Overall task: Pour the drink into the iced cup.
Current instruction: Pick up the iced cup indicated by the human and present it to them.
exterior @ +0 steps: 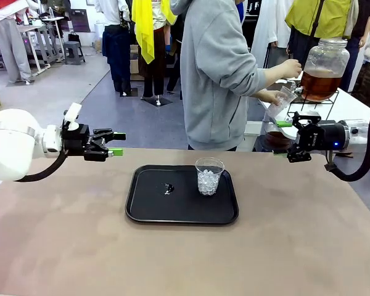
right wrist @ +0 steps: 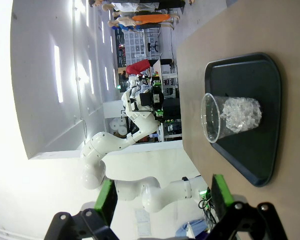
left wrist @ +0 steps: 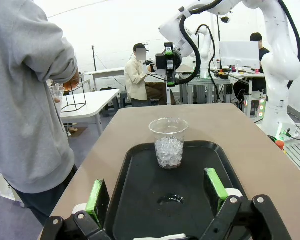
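No text, label, brand, number or sign can be read in any view.

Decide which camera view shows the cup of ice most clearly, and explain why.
The left wrist view: the cup of ice stands upright and close, mid-frame on the black tray, ice filling its lower half. The front view shows it smaller, from above; the right wrist view shows it sideways.

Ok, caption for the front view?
Iced cup on tray; left fingers and right fingers open; person holds another cup at the drink jar.
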Tool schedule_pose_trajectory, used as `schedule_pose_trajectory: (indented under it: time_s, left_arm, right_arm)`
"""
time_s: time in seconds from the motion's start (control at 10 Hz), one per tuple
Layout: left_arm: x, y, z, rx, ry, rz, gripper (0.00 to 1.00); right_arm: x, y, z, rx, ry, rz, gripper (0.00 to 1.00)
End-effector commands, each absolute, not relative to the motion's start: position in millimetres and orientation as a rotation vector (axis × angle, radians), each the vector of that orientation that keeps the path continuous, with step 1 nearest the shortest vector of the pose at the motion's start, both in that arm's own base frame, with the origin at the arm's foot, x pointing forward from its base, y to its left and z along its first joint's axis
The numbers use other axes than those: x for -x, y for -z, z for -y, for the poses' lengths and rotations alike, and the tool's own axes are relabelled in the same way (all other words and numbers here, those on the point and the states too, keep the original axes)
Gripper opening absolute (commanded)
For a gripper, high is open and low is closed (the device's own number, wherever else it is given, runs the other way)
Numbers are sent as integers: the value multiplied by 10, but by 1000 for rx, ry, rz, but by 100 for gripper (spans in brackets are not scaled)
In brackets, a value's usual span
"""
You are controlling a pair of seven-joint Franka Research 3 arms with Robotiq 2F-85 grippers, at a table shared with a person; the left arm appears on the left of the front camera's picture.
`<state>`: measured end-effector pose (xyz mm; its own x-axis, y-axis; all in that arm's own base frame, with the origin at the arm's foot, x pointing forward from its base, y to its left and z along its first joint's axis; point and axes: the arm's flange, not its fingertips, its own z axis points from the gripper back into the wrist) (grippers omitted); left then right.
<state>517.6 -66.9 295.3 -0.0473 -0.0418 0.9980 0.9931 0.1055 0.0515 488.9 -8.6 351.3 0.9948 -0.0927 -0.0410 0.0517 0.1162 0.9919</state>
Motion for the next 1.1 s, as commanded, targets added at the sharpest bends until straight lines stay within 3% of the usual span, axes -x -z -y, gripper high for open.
schedule_pose_trajectory:
  time_s: [0.0,1.0]
  left_arm:
    - [-5178,-2966,675,1084,1184,1268,100]
    - [-5178,-2966,675,1084,1184,1268,100]
  right_arm:
    - [-4901,-3524,83,-1445,106,41,100]
    - [-4901,-3524,83,-1445,106,41,100]
